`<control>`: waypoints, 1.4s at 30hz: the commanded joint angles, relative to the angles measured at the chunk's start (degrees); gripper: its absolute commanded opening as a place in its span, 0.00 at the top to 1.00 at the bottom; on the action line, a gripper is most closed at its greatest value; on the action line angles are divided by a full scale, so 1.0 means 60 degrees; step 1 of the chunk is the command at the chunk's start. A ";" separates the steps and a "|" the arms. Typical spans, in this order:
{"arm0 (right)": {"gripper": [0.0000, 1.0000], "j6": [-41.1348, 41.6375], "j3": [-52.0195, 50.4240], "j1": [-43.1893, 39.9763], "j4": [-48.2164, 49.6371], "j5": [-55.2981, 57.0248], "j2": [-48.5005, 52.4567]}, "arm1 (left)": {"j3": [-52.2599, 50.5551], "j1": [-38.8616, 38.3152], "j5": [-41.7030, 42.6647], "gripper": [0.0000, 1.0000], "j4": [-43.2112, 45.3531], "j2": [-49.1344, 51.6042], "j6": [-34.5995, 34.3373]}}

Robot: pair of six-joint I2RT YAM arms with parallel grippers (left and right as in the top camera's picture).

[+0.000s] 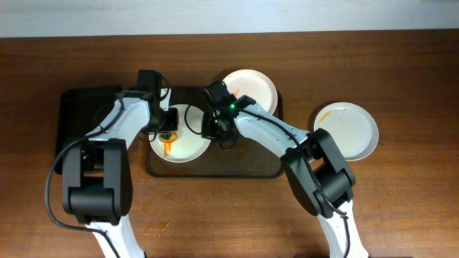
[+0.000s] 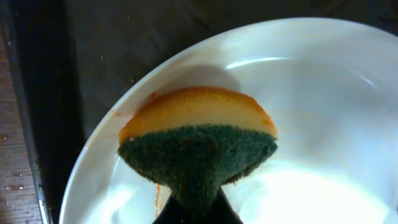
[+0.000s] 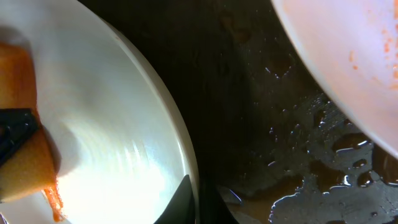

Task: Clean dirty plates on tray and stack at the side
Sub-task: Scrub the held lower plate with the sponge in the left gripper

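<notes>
A white plate (image 1: 188, 146) with orange sauce lies on the left part of the brown tray (image 1: 244, 163). My left gripper (image 1: 169, 134) is shut on a yellow and green sponge (image 2: 198, 140), which presses on this plate (image 2: 323, 93). My right gripper (image 1: 213, 127) is shut on the plate's right rim (image 3: 193, 180), one finger inside and one outside. A second plate (image 1: 252, 84) lies at the tray's far right, and its orange specks show in the right wrist view (image 3: 348, 56). A third plate (image 1: 351, 132) with an orange smear sits on the table to the right.
A smaller black tray (image 1: 79, 115) lies left of the brown tray. The brown tray's floor is wet with brownish puddles (image 3: 311, 180). The wooden table (image 1: 401, 201) stretches around both trays.
</notes>
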 commanded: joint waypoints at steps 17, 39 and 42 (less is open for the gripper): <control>0.96 -0.0146 0.0004 -0.0058 -0.0051 0.0222 0.0233 | -0.1239 -0.0080 -0.2317 0.99 0.0648 0.0142 -0.1515; 0.96 -0.0222 0.0004 -0.0062 -0.0062 -0.0208 0.0233 | 0.0630 0.0477 0.1515 0.99 -0.1104 0.0142 -0.0834; 0.96 -0.0222 0.0004 -0.0062 -0.0058 -0.0211 0.0233 | 0.0630 0.0477 0.1519 1.00 -0.0721 0.0160 -0.0834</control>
